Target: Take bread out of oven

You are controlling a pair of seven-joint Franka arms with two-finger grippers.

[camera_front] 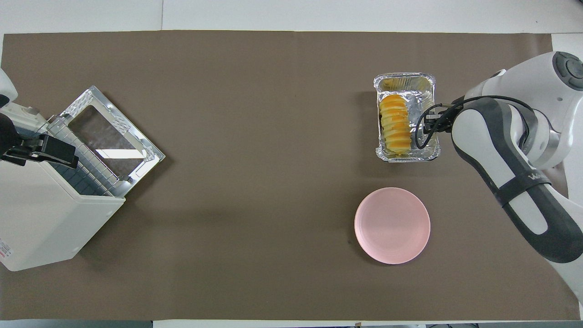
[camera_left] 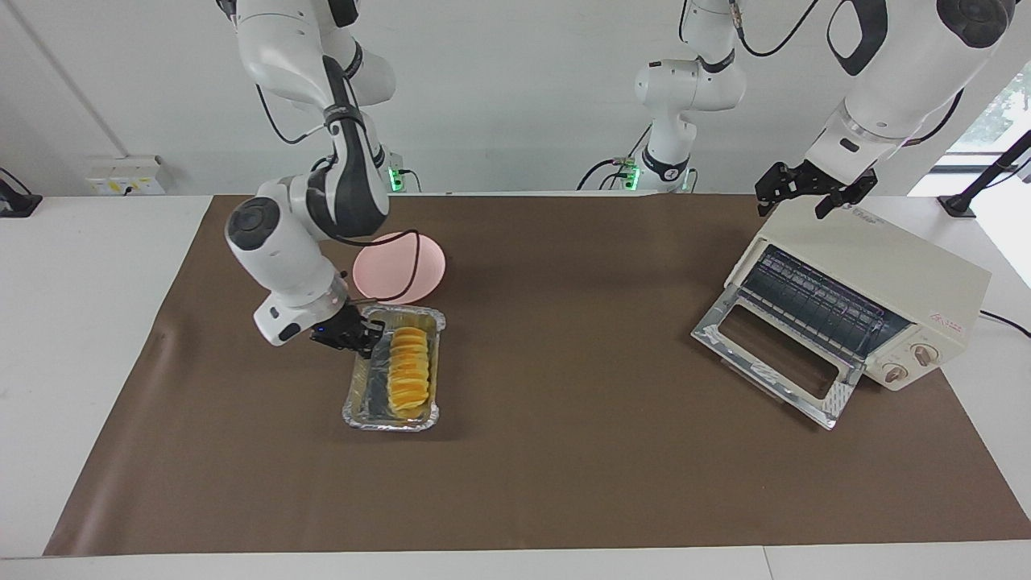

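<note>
The bread (camera_left: 408, 360) lies in the foil tray (camera_left: 352, 412), out of the oven (camera_left: 876, 274). The right gripper (camera_left: 364, 338) pinches the tray's rim; let go gently. The left gripper (camera_left: 813, 192) waits over the oven, jaws spread.

Ridged golden-yellow bread (camera_left: 408, 360) lies lengthwise, lower left of centre in the facing view — cream-white oven (camera_left: 866, 286) stands at right, door dropped open.

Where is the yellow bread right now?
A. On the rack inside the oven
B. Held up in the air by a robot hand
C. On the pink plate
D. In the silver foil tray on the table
D: the bread lies in the foil tray, while the plate and the oven rack hold nothing.
</note>
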